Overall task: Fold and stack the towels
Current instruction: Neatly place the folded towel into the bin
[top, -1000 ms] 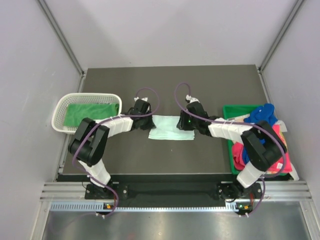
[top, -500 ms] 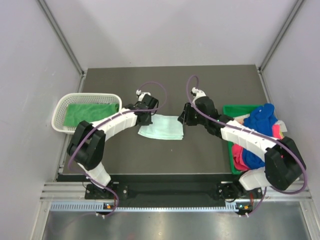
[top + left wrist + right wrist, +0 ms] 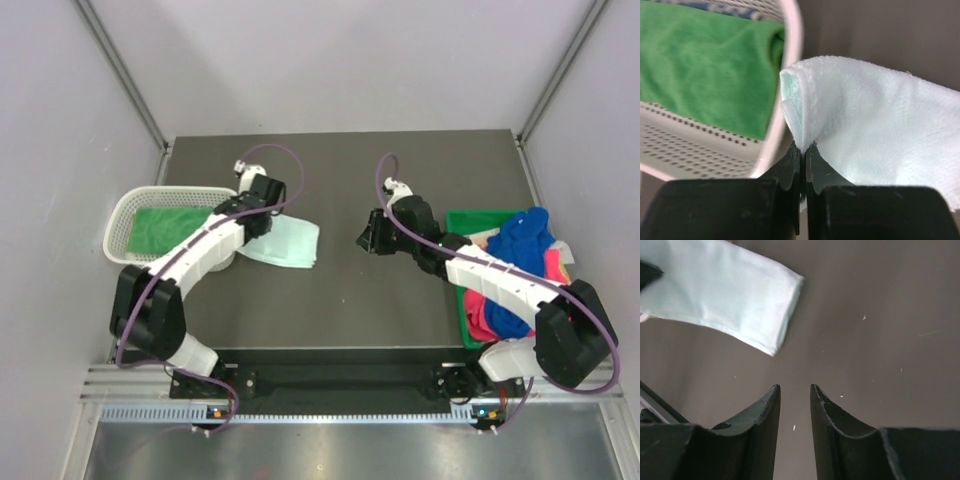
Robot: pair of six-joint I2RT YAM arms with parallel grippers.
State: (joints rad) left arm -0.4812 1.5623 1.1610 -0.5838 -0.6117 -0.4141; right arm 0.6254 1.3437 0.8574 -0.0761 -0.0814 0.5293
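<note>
Left gripper (image 3: 803,147): fingers pressed together, clamped on the folded edge of the pale mint towel (image 3: 865,125). The cloth rises just ahead of the fingertips and trails away to their right.

Immediately left of these fingers stands the rim of the white mesh basket (image 3: 790,50). The pinched edge of the mint towel is just beside it; whether they touch cannot be told. Inside the basket, ahead and to the left of the fingertips, lies a green towel (image 3: 705,65).

Right gripper (image 3: 795,390): fingers apart by a narrow gap, with nothing between them. The bare dark table (image 3: 880,315) shows beneath and ahead of them. The free end of the mint towel lies ahead and to the left of these fingers, clear of them.

Behind the right fingers, back along the arm, a green bin (image 3: 462,220) holds a loose heap of unfolded cloths: a royal blue towel (image 3: 525,230) and a pink towel (image 3: 480,312).
</note>
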